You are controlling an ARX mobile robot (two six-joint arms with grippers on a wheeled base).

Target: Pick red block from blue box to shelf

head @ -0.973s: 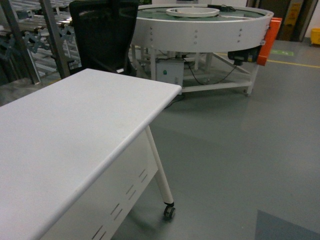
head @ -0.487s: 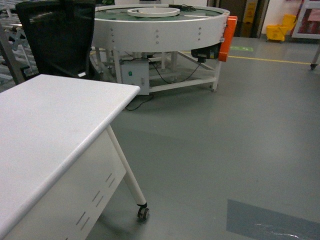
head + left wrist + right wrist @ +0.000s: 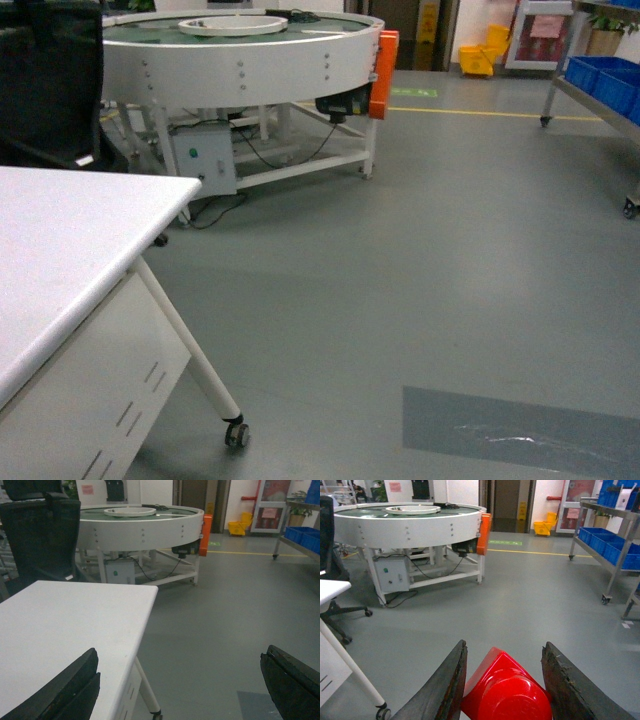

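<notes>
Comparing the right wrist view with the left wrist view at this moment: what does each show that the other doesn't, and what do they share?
Only the right wrist view shows the right gripper shut on the glossy red plastic block.

Only the left wrist view shows the left gripper, open and empty, and most of the white rectangular tabletop, with a black mesh chair behind it.

Both show the round white conveyor table with its orange end panel, the yellow mop bucket, a metal rack on caster wheels holding dark blue crates, and grey floor.

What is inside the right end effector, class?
The red block sits between the right end effector's fingers. Its lower part is cut off by the frame edge.
</notes>
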